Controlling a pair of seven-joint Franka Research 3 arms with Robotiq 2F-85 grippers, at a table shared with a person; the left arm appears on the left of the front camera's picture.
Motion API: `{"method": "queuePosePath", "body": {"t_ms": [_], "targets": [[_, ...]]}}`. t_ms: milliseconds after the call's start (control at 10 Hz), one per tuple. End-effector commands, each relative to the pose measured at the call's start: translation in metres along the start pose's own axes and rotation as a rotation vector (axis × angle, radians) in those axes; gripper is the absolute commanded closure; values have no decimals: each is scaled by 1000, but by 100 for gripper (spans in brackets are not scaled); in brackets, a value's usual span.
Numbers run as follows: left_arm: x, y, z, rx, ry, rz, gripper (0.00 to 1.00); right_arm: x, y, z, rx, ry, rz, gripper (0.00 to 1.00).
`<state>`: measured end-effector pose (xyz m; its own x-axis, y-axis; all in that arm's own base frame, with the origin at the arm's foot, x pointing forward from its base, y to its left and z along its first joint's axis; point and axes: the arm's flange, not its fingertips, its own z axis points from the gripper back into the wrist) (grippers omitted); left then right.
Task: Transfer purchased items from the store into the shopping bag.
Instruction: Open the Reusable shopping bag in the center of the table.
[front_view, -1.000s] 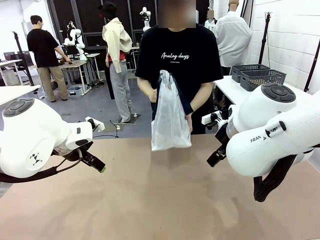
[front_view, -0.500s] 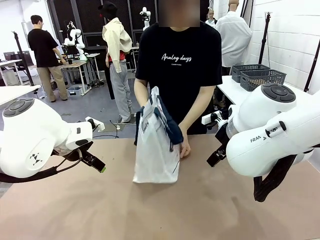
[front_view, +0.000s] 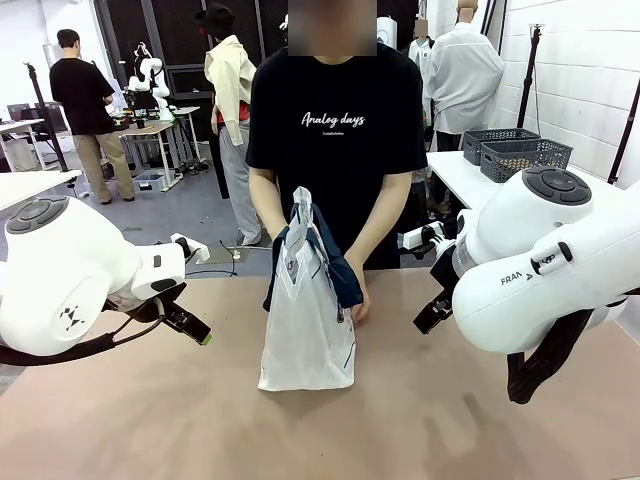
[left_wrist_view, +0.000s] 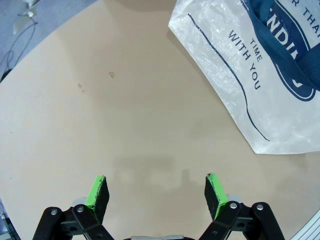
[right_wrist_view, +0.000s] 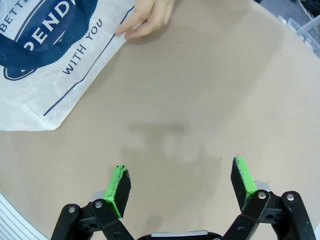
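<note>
The shopping bag (front_view: 305, 335), whitish plastic with navy handles, stands upright on the brown table (front_view: 400, 420) between my arms. A person at the far side steadies it with both hands (front_view: 358, 300). My left gripper (front_view: 200, 334) hangs open left of the bag, apart from it. My right gripper (front_view: 432, 314) hangs open to its right. The left wrist view has the open left gripper (left_wrist_view: 157, 186) over bare table, with the bag (left_wrist_view: 260, 85) ahead to the right. Seen from the right wrist, the open right gripper (right_wrist_view: 182, 179) has the bag (right_wrist_view: 40, 75) and a hand (right_wrist_view: 147, 20) ahead. The purchased items and the store are out of view.
Two dark grey lattice baskets (front_view: 515, 150) sit on a white side table (front_view: 470, 185) at the back right. Other people stand at tables farther off. Bare tabletop lies in front of the bag and under both grippers.
The person has lowered the bag from chest height onto the table and shifted it toward picture left. Neither arm has moved, and both grippers stay open.
</note>
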<state>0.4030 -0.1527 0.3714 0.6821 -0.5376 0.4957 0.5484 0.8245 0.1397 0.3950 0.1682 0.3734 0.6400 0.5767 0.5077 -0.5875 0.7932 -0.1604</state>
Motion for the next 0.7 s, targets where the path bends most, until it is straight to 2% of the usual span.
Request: {"method": "queuePosePath", "body": {"t_ms": [0, 600], "targets": [[0, 1, 0, 0, 0, 3, 0, 0, 0, 0, 0, 0, 0, 0], [0, 1, 0, 0, 0, 3, 0, 0, 0, 0, 0, 0, 0, 0]]}}
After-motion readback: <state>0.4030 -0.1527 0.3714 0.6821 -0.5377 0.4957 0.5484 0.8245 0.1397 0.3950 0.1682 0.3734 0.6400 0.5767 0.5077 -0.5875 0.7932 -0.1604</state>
